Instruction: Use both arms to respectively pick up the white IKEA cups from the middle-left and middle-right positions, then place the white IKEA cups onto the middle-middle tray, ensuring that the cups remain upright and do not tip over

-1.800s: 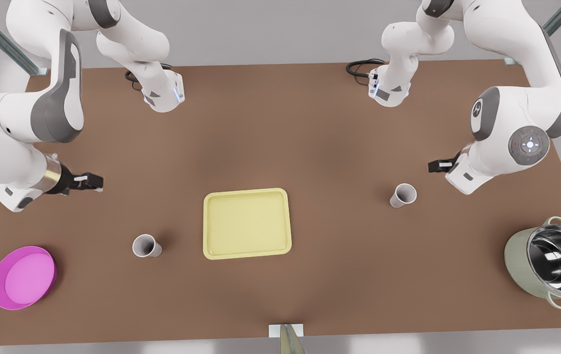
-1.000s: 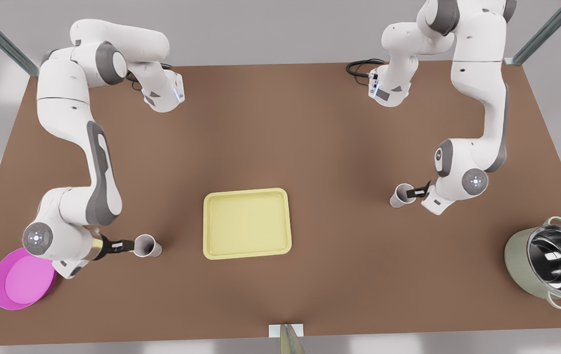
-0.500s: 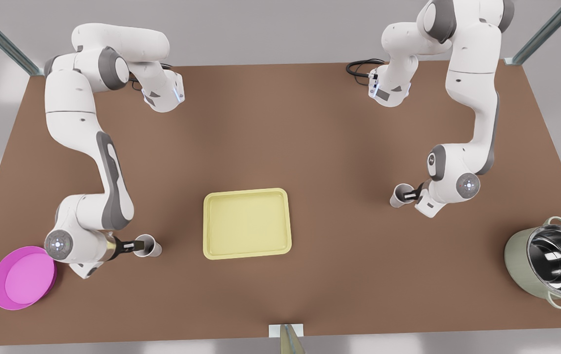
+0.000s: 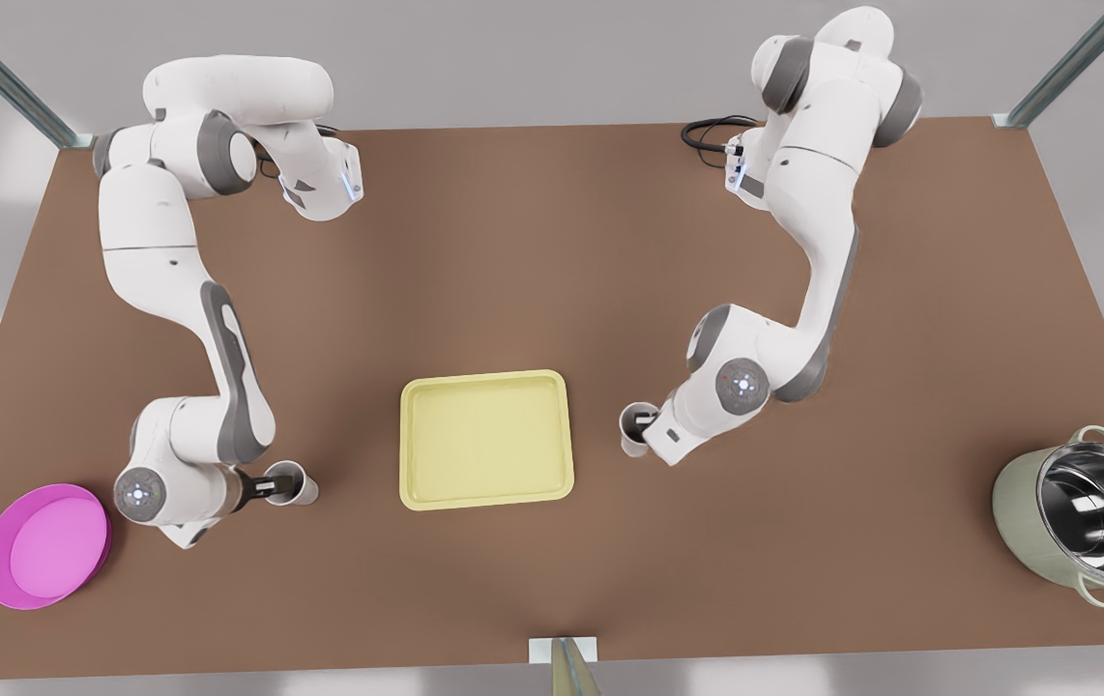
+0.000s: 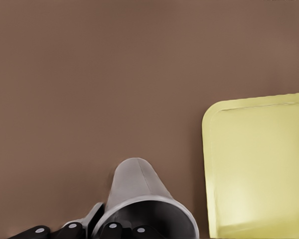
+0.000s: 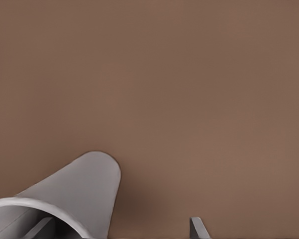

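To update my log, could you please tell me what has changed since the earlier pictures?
Both arms swung down to the cups. The right tool gripped the right cup and carried it toward the tray, ending just beside it. The left tool reached the left cup, which has not moved. Tray, bowl and pot are unchanged.

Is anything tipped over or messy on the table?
No, nothing stands out. Both cups stand upright, each at an arm's tool, one on each side of the yellow tray. Nothing looks spilled or broken.
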`<state>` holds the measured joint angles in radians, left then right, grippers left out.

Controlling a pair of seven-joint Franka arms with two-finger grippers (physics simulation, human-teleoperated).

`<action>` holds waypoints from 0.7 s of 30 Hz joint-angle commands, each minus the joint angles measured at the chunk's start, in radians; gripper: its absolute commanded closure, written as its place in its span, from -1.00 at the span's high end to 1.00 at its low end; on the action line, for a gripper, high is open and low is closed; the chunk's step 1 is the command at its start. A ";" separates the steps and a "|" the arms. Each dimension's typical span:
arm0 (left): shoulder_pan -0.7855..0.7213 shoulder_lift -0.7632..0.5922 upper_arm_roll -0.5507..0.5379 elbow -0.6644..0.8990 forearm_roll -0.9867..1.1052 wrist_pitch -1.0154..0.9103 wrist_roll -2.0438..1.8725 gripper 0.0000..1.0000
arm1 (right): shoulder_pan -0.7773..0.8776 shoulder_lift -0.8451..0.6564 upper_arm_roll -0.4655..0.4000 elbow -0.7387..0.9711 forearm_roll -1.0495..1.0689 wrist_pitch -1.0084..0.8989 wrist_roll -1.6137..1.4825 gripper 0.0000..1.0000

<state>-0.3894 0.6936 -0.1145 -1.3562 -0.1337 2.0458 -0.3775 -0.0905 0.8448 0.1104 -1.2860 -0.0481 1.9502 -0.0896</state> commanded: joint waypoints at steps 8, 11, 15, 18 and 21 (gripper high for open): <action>-0.085 0.224 -0.152 0.255 -0.009 0.068 -0.925 -0.57 | 0.003 0.003 0.000 0.008 -0.003 0.024 -0.005 -0.57; -0.097 0.264 -0.152 0.253 -0.003 0.088 -0.923 -0.57 | 0.005 -0.001 0.002 0.011 -0.001 0.023 -0.001 -0.57; -0.106 0.288 -0.152 0.253 0.006 0.096 -0.922 -0.57 | 0.014 -0.009 0.086 0.068 0.011 0.024 -0.007 -0.57; -0.114 0.297 -0.152 0.253 0.009 0.103 -0.922 -0.53 | 0.021 -0.010 0.169 0.073 0.010 0.026 -0.010 -0.57; -0.114 0.294 -0.152 0.253 0.020 0.102 -0.922 0.67 | 0.060 -0.018 0.210 0.051 -0.001 0.024 -0.012 -0.57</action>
<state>-0.5030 0.9904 -0.2666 -1.1041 -0.1274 2.1404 -1.0081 -0.0391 0.8302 0.3121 -1.2316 -0.0396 1.9741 -0.1039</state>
